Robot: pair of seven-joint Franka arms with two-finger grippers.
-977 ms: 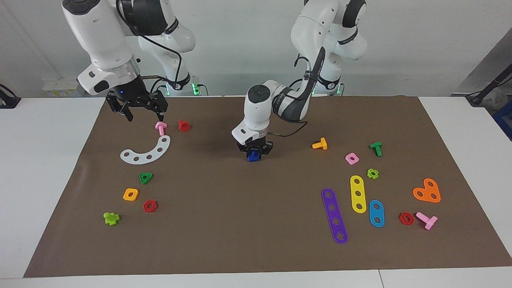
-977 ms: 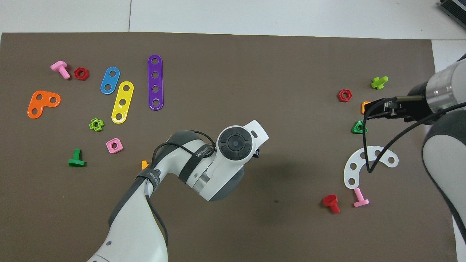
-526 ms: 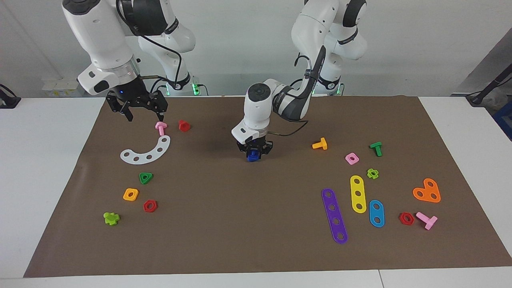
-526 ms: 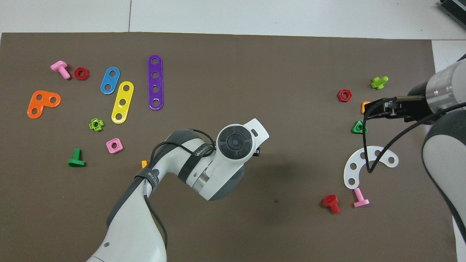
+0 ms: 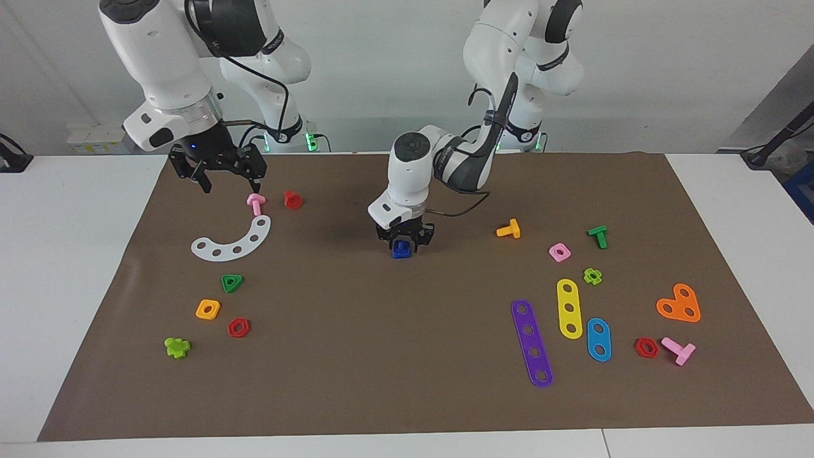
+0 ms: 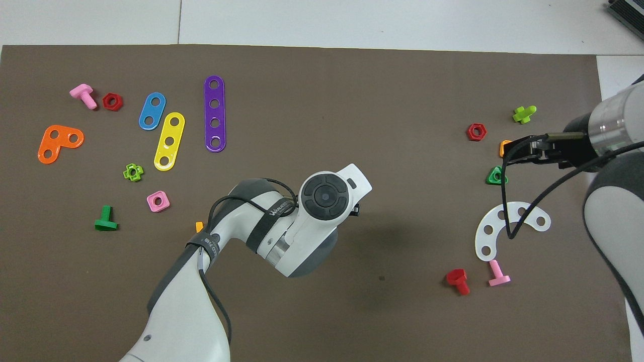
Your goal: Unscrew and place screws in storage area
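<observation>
The left gripper [image 5: 404, 243] stood at the middle of the brown mat [image 5: 407, 394], fingers opening around one blue screw [image 5: 400, 249] touching the mat. The right gripper [image 5: 224, 184] hung open over the mat. Two red hexagonal nuts [image 5: 238, 327] lay apart.

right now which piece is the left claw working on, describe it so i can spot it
On the brown mat, find the bent white arm at its middle. Under the left claw sits the blue screw, the only dark blue piece there, apart from both clusters of coloured parts.
</observation>
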